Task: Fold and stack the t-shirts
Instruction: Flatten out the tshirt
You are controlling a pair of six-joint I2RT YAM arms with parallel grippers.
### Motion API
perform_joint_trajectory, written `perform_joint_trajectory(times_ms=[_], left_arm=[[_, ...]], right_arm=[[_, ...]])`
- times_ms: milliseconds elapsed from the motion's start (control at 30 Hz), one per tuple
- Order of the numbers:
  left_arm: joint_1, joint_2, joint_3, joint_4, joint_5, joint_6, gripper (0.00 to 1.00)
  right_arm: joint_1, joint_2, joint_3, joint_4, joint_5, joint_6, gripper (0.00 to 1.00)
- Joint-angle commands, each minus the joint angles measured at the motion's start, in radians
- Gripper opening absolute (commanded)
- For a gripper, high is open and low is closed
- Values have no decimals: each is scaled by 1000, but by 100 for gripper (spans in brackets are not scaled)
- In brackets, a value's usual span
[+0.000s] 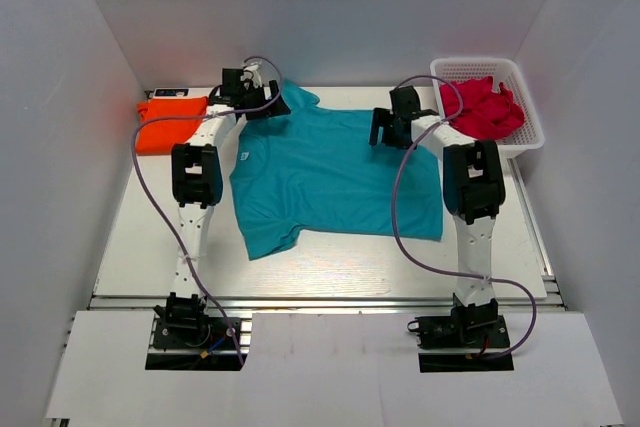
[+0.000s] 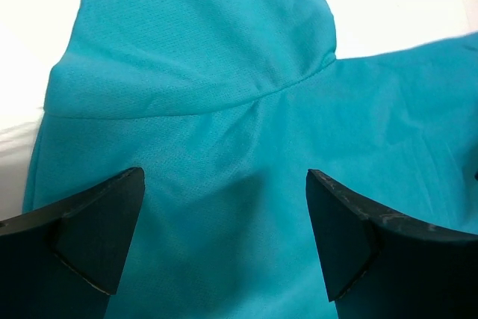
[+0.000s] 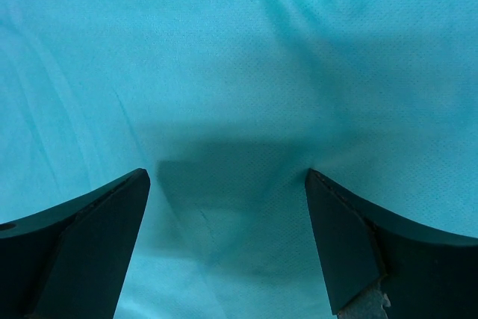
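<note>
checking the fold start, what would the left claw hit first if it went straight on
The left claw, open, would likely meet the teal t-shirt first, near its sleeve seam; depth is unclear.

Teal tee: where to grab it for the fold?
Probably along its far edge: the far sleeve under the open left gripper, the hem-end fabric under the open right gripper. The teal shirt lies flat, so come straight down and pinch.
</note>
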Motion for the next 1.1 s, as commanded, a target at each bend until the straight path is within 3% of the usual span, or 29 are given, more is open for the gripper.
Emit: perform_joint_trajectory(times_ms=[0,167,233,333,367,433,467,500,567,833,967,1067], left_arm=[[28,25,-3,-17,-106,-49,100],[37,-102,-3,14,-126,-27,100],[37,-209,-32,-21,-137,-3,100],[37,-441,-245,-55,-195,20,100],[27,-508,-407,-55,-280,4,100],[13,-704,-572,-79,-374,-38,100],[2,-764,-752,-79,-362,-73,100],[2,-824,-846,-60,-333,-143,100],[-12,-976,-1071,-24,-264,-186,100],[-73,-1282,-1500,-300,-304,-297,100],[-96,-1374,-1597,-406,-250,-320,95],[-118,-1398,-1637,-452,-319,-343,94]], right_arm=[[-2,30,99,-3,-26,-53,90],[7,-55,130,-5,-42,-119,90],[10,-136,46,44,-53,-113,90],[19,-305,-211,149,-67,-75,90],[21,-412,-262,193,-67,-35,90],[24,-474,-439,254,-64,-7,90],[22,-565,-475,283,-52,20,90],[22,-591,-576,308,-44,42,90],[22,-666,-621,311,-6,68,90],[21,-766,-765,271,79,114,90],[18,-781,-778,285,39,119,90],[18,-770,-784,288,19,119,90]])
